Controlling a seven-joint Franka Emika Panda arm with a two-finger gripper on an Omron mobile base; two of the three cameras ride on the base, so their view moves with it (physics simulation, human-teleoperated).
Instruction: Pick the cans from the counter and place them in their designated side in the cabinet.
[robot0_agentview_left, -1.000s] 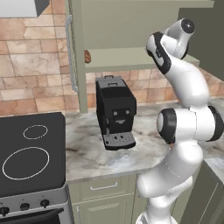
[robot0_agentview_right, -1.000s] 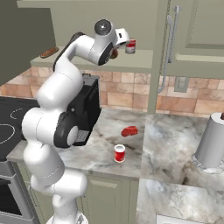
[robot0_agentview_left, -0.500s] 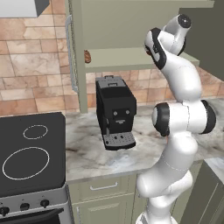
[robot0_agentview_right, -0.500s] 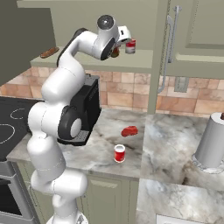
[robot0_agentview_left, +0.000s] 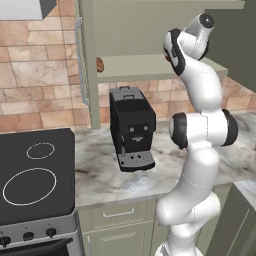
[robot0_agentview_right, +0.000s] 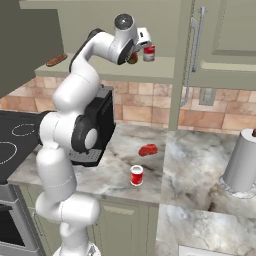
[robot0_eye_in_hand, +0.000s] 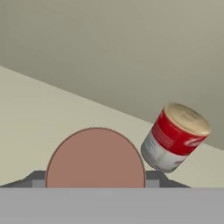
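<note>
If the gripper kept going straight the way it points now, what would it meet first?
Probably the cabinet's back wall: the gripper, shut on a can, faces it. The red can on the shelf sits off to one side.

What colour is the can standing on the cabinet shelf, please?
Red with a white band and pale top, clearest in the hand view.

We are seeing the end effector (robot0_agentview_right: 136, 54) mostly covered by the arm's wrist in the right base view, so whether its jaws are closed is not readable there. A dark can (robot0_agentview_right: 132, 58) is peeking out from behind the wrist, its label too small to make out. In the hand view its round top (robot0_eye_in_hand: 95, 157) is blocking the fingertips and is cut off below. A small brown thing (robot0_agentview_left: 99, 64) on the shelf is showing partly behind the cabinet (robot0_agentview_left: 90, 70) edge, too small to identify.
</note>
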